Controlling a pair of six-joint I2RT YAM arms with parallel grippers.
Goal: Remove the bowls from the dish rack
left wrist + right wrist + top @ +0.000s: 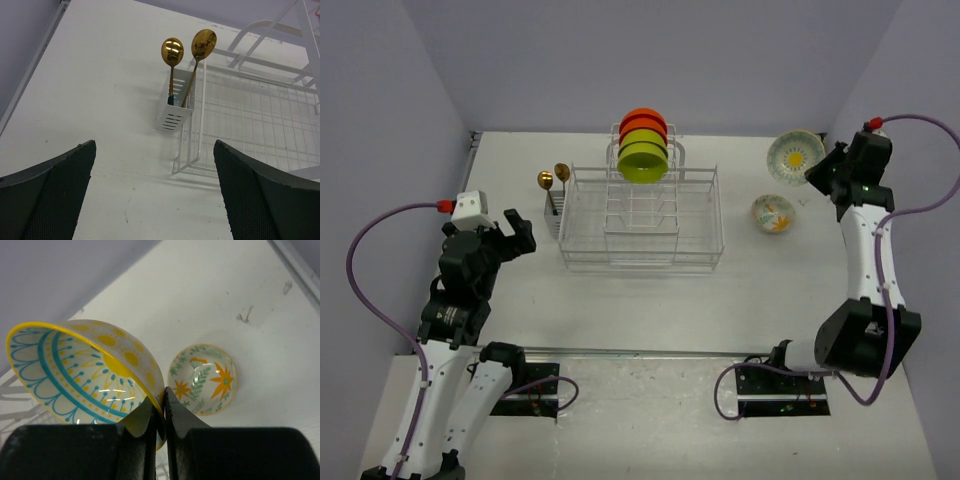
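The right gripper [165,402] was almost fully closed, and its two fingers pinched the rim of the sun bowl [85,370]. This is a pale bowl with a yellow edge, blue lines and a yellow centre. The bowl was tilted, with its open side turned to the left in the wrist view. From above it was near the far right corner of the table [620,310], well apart from the rack [640,245]. It was held clear of the table.

The flower bowl [202,379], a smaller pale bowl with orange flowers and green leaves, stood upright on the table near the sun bowl, on the side closer to the arms.

In the far part of the rack, the red bowls [643,120] and the green bowls [642,162] stood on edge between the divider loops, one behind the other. The red ones were at the back and the green ones in front.

The left gripper [152,150] was wide open and held nothing. It was above the table, left of the rack, and pointed at the caddy [175,110] on the rack's left side. Two gold spoons [172,52] stood in the caddy.
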